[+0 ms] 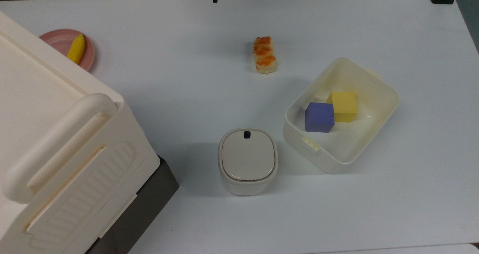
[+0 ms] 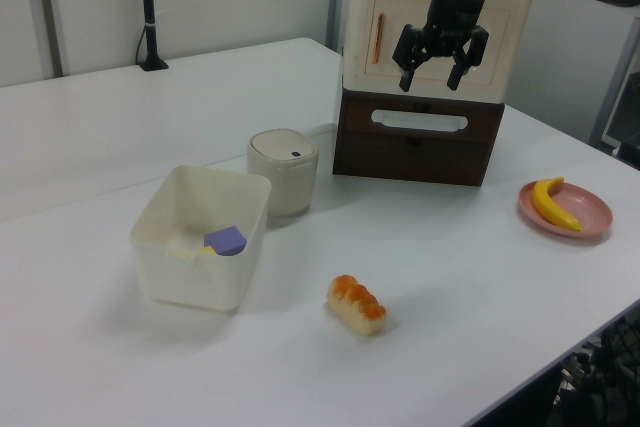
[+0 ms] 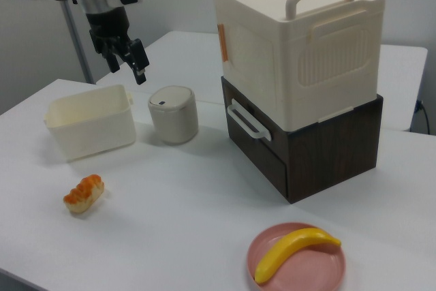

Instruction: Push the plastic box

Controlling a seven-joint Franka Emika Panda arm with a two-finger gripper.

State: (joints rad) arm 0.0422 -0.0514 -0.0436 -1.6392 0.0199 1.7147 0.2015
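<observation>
Storage crate: at the top view's far left, the big cream crate (image 1: 56, 141) with its thick handle sits on a dark wooden drawer unit (image 2: 415, 137).
Plate: a pink plate (image 1: 65, 44) lies just beyond the crate in the top view, a yellow banana (image 1: 76, 48) on it.
Small bin: the rounded-square bin (image 1: 248, 160) with the beige lid and black button stands near the middle, just beside the plastic box and not touching it.
Bread: an orange-glazed bread piece (image 1: 265, 54) lies alone on the open table, apart from the bin and the box.
Plastic box: the plastic box (image 1: 378, 113) sits toward the top view's right, lidless and turned at an angle to the table edges; a purple cube (image 1: 319, 117) and a yellow cube (image 1: 344, 106) rest inside, touching each other.
In the way: the bin flanks one short side of the box, the bread lies off one long side.
My gripper: my gripper (image 2: 437, 60) hangs in the air in front of the crate in the left view, well above the table and well apart from the box.
My jaws: spread apart, pointing down, holding and touching nothing.
Surface: a plain white table (image 1: 187, 78).
Room: a black pole (image 2: 149, 7) stands clamped at the far table edge in the left view, pale wall panels behind.
</observation>
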